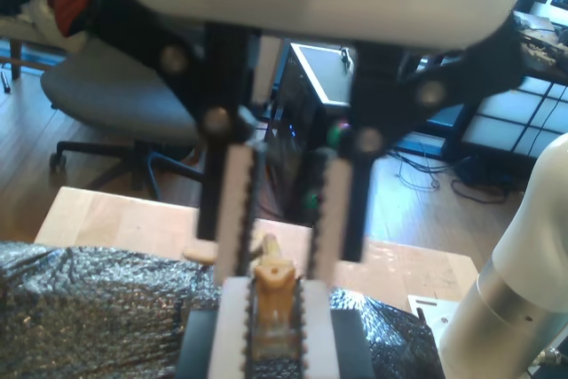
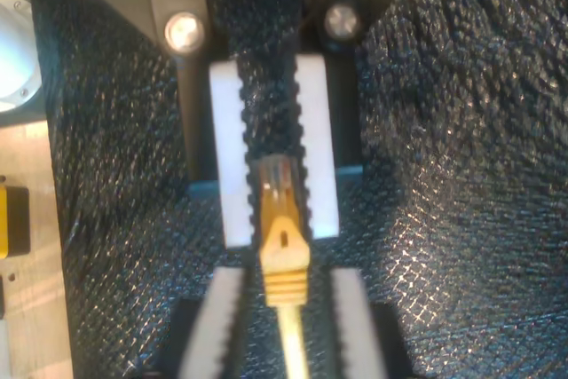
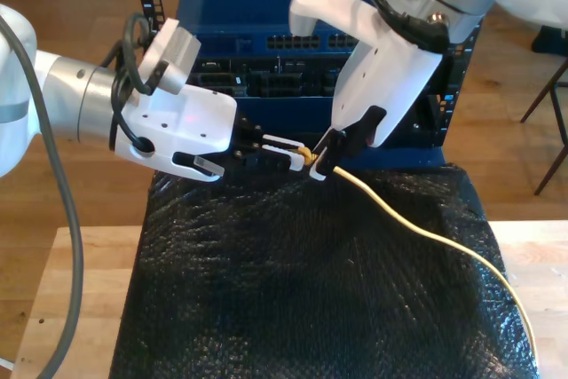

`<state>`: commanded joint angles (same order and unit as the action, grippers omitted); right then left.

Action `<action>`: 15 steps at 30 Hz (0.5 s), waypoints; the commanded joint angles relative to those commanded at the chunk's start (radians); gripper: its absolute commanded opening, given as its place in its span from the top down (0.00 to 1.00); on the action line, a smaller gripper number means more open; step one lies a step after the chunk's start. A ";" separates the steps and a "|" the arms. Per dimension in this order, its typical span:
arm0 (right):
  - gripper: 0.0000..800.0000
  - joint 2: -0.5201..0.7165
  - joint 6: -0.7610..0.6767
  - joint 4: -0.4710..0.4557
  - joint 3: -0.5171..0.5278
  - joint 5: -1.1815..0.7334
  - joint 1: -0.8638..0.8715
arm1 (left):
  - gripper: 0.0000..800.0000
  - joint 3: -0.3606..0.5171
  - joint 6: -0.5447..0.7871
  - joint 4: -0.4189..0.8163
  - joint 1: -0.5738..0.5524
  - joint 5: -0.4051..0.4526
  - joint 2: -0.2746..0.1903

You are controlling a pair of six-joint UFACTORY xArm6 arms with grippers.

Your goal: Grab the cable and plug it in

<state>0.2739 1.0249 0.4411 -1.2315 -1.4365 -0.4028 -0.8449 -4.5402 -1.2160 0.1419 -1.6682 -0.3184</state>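
Observation:
The yellow cable (image 3: 426,232) runs across the black mat from the exterior view's right edge up to both grippers. My first gripper (image 3: 297,155), reaching in level from the exterior view's left, is shut on the cable's plug (image 1: 273,283). From above, the plug's clear tip (image 2: 277,179) sits between the first gripper's toothed white pads (image 2: 232,157). My second gripper (image 3: 321,169) comes down from the exterior view's upper right. Its fingers (image 2: 222,317) straddle the cable just behind the yellow boot (image 2: 284,259), with a gap on both sides, so it is open.
A blue equipment rack (image 3: 257,6) with rows of ports (image 3: 293,43) stands right behind the grippers. The black mat (image 3: 293,299) lies on a wooden table (image 3: 71,308). An office chair (image 1: 115,95) and an arm's white base (image 1: 519,290) stand beyond the table.

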 joint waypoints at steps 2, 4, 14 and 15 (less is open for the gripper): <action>0.46 0.012 0.003 -0.002 0.000 0.000 0.003 | 1.00 -0.003 -0.003 0.000 0.000 0.000 0.003; 0.45 0.041 0.012 -0.005 0.000 0.003 0.008 | 1.00 -0.006 -0.003 -0.002 0.002 -0.003 0.005; 0.04 0.132 0.163 -0.003 0.006 0.041 0.028 | 1.00 -0.009 -0.057 -0.011 0.002 -0.038 0.038; 0.03 0.138 0.175 -0.002 0.009 0.051 0.028 | 1.00 -0.009 -0.063 -0.015 0.002 -0.051 0.043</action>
<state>0.4120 1.1999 0.4396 -1.2223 -1.3859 -0.3751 -0.8541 -4.6031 -1.2313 0.1435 -1.7189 -0.2754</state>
